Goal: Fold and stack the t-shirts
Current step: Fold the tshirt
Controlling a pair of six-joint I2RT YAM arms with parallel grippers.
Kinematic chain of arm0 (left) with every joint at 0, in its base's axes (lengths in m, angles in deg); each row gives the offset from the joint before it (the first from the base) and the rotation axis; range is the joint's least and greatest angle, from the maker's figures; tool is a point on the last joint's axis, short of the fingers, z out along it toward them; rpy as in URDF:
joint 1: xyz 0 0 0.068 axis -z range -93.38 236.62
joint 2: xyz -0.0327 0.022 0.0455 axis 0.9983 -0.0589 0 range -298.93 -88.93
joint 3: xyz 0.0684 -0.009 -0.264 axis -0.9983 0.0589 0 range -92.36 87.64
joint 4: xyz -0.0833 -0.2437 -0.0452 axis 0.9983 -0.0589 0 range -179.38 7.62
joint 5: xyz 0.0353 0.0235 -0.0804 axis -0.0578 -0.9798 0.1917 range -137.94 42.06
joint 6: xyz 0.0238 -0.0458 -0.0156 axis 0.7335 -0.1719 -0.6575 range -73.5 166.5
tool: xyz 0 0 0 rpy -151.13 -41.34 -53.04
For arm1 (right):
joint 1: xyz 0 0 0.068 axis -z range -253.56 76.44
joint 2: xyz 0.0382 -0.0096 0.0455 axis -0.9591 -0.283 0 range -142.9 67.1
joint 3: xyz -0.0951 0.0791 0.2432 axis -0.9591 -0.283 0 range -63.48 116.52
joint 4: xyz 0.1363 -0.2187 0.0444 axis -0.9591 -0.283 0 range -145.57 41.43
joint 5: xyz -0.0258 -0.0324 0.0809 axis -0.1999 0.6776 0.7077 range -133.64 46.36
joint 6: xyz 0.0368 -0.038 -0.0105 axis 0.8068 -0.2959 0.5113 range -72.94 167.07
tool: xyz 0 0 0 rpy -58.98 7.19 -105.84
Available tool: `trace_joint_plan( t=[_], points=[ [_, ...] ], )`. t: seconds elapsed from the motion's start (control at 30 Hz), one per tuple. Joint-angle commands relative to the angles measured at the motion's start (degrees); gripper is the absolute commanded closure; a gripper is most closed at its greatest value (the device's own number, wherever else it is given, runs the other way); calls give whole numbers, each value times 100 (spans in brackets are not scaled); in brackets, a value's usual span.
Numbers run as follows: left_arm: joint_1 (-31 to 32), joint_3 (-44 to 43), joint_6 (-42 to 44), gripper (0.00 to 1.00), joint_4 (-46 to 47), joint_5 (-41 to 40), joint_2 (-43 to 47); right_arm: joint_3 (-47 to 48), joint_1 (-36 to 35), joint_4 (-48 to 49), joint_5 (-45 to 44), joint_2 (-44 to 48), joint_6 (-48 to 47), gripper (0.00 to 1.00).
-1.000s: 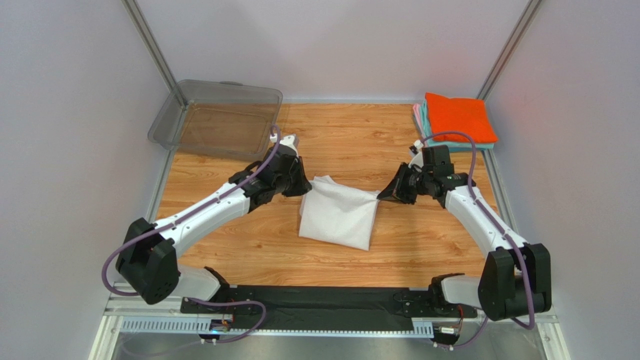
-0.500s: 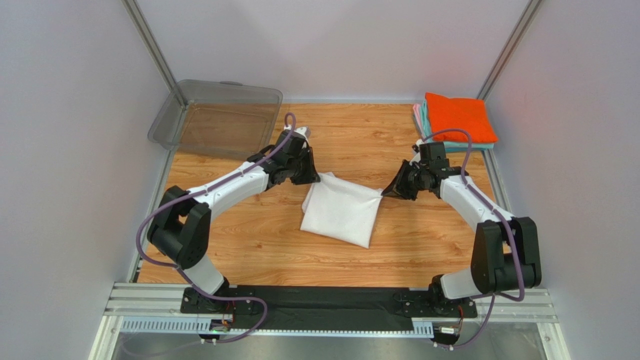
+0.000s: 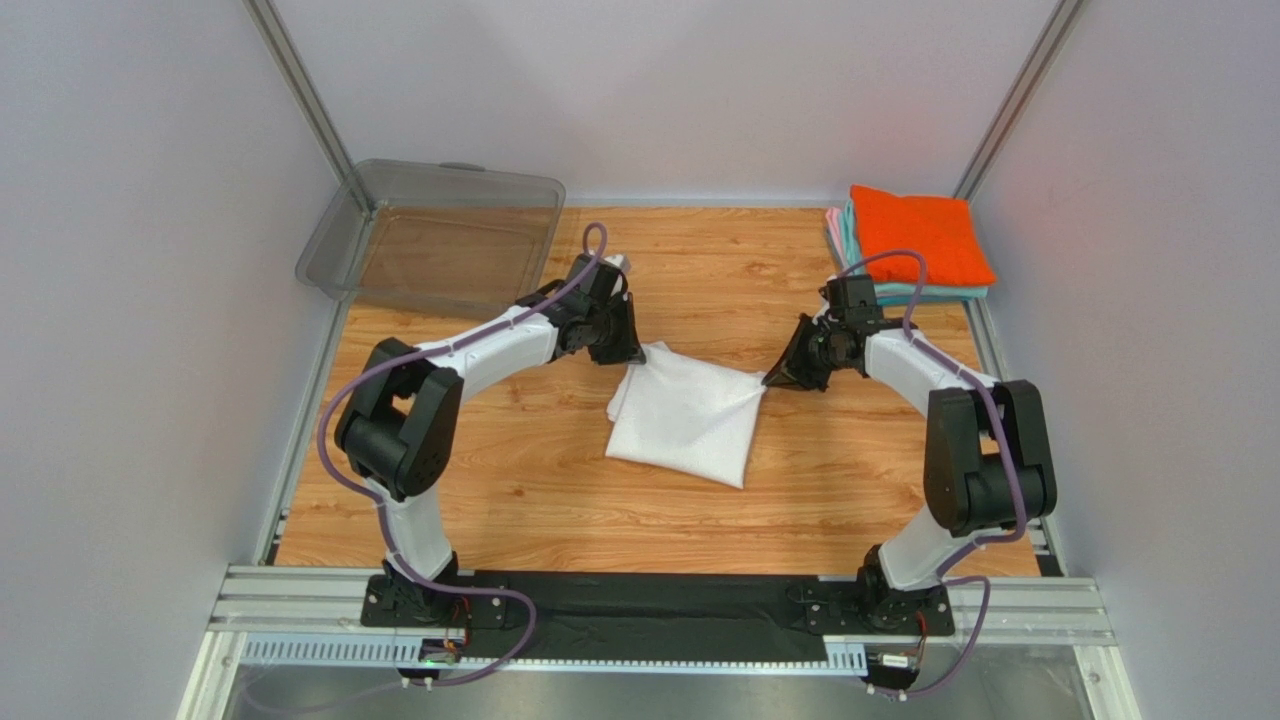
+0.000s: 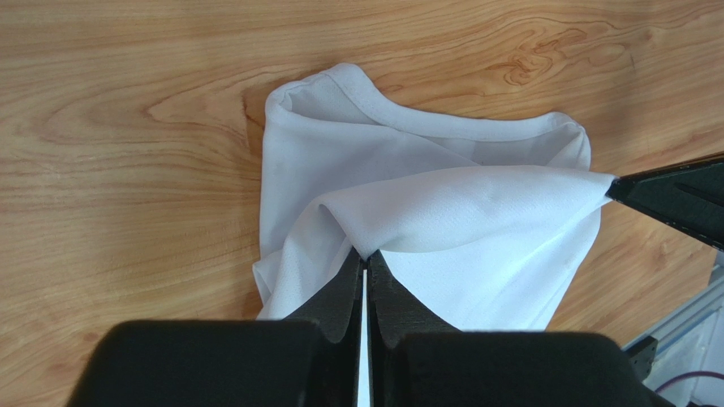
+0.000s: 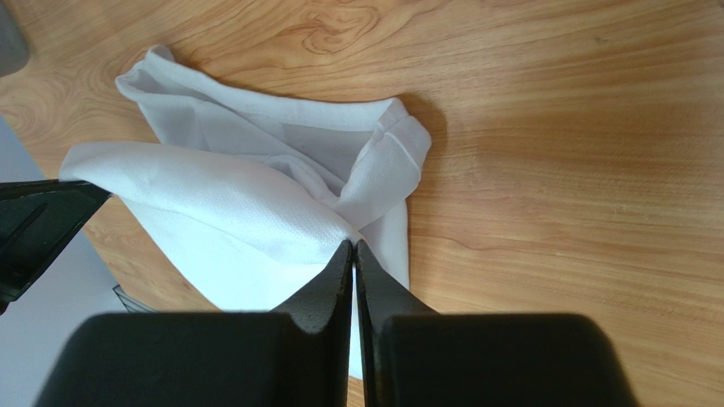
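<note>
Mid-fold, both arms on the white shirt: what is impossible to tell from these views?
- Left wrist view: how many layers of the white t-shirt the left gripper pinches; its closed jaws cover the pinch.
- Right wrist view: the same for the right gripper.
- Top view: the shirts under the orange shirt; it covers all but their edges.
- Both wrist views: the orange shirt is outside the frame.

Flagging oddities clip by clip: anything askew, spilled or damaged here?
Only the white shirt: it lies skewed to the table edges, layers bunched, with left fingers and right fingers pinching its far corners. The folded stack looks tidy.
</note>
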Motion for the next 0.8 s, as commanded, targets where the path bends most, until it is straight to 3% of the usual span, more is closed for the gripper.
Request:
trace_joint_plan(
  t=[0.0,0.07,0.1,0.13,0.2,0.27,0.33,0.57,0.77],
  points=[
    [-41,-309,124,92,17,51,-126,325,26,348,-268,-175,-17,93],
    [-50,-362,124,72,-71,15,-153,430,26,313,-251,-202,-34,90],
    [-50,-388,133,64,-115,-46,-144,482,26,269,-242,-175,-51,82],
    [-50,-449,133,47,-246,-90,-118,561,26,139,-190,-114,-86,76],
    [-50,-476,133,29,-309,-82,-39,580,26,6,-163,9,-131,55],
    [-50,-433,142,4,-335,-20,163,545,26,-30,-67,176,-139,42],
    [-50,-310,124,0,-318,76,417,466,17,-100,135,483,-131,0],
    [73,191,-25,0,41,472,1086,-149,-228,163,1040,1467,27,0],
    [143,280,-210,0,693,1069,824,-510,-668,716,1410,1469,317,0]
  ],
)
